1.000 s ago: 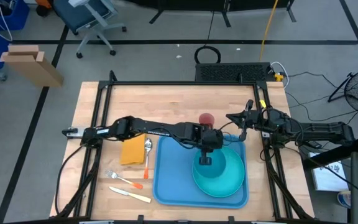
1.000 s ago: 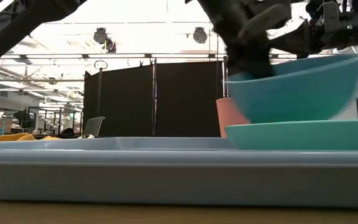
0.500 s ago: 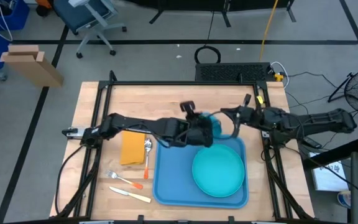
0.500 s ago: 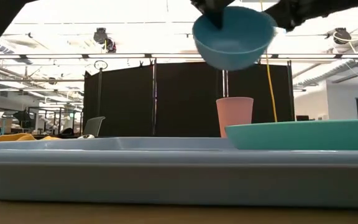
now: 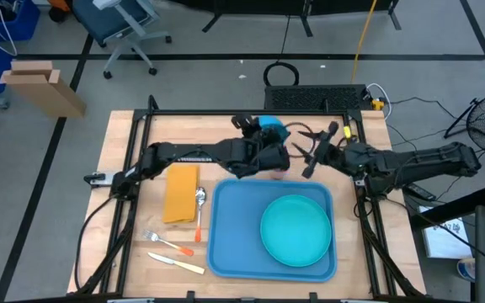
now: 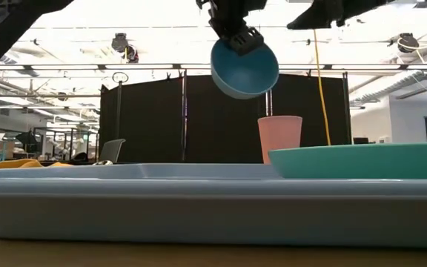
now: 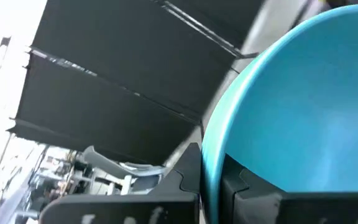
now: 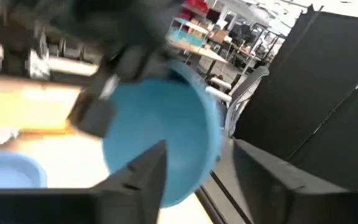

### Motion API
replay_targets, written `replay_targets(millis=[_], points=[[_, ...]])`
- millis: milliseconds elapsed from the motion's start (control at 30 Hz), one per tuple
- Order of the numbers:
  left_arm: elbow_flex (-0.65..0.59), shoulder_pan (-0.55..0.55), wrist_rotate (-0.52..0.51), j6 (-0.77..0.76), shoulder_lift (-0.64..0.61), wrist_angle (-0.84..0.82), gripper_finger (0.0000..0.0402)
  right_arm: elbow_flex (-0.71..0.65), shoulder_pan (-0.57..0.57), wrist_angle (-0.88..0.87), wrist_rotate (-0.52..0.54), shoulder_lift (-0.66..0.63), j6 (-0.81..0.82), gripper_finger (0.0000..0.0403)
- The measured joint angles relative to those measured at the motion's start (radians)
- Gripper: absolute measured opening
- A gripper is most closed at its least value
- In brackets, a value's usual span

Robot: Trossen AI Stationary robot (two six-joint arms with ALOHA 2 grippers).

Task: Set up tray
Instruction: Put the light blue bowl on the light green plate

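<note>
Left gripper [image 5: 265,135] is clamped on the bowl's [image 5: 274,129] rim, up at top centre of the high view, above the bench [image 5: 226,135] and clear of the tray [image 5: 234,227]. The right gripper [image 5: 303,145] sits just to its right, fingers spread and empty, aimed at the bowl. The tray fills the lower middle with the plate [image 5: 295,229] on its right half; napkin [image 5: 181,192], spoon [image 5: 199,200], fork [image 5: 164,243] and knife [image 5: 175,264] lie off to its left.

Low view: bowl [image 6: 245,68] hangs tilted at top centre, the cup [image 6: 279,139] standing behind the tray [image 6: 199,200] and plate [image 6: 362,159].

Left wrist: fingers [image 7: 185,180] pinch the bowl wall [image 7: 303,106].

Right wrist: open fingers [image 8: 138,180] frame the bowl [image 8: 160,149].

Looks like only the plate is placed; bowl, cup and cutlery remain. Both arms reach inward toward a possible handover.
</note>
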Motion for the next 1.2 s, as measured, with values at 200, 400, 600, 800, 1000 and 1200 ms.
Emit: replay_targets(millis=[200, 400, 600, 800, 1000, 1200], points=[[-0.001, 0.026, 0.008, 0.119, 0.000, 0.168, 0.0007, 0.000, -0.017, 0.094, 0.120, 0.094, -0.062, 0.0284], [-0.001, 0.011, 0.056, 0.192, 0.000, 0.244, 0.0007, -0.001, -0.059, 0.125, 0.259, 0.144, -0.059, 0.0306], [-0.001, -0.017, 0.074, 0.218, 0.000, 0.249, 0.0007, -0.001, -0.101, 0.122, 0.159, 0.151, -0.008, 0.0289], [-0.001, -0.039, 0.085, 0.246, 0.000, 0.256, 0.0007, -0.001, -0.132, 0.094, 0.049, 0.158, 0.055, 0.0253], [-0.001, -0.045, 0.087, 0.246, 0.000, 0.253, 0.0007, -0.001, -0.134, 0.095, 0.017, 0.157, 0.052, 0.0171], [-0.002, -0.043, 0.080, 0.230, 0.000, 0.259, 0.0007, 0.001, -0.136, 0.118, 0.054, 0.156, 0.070, 0.0021]])
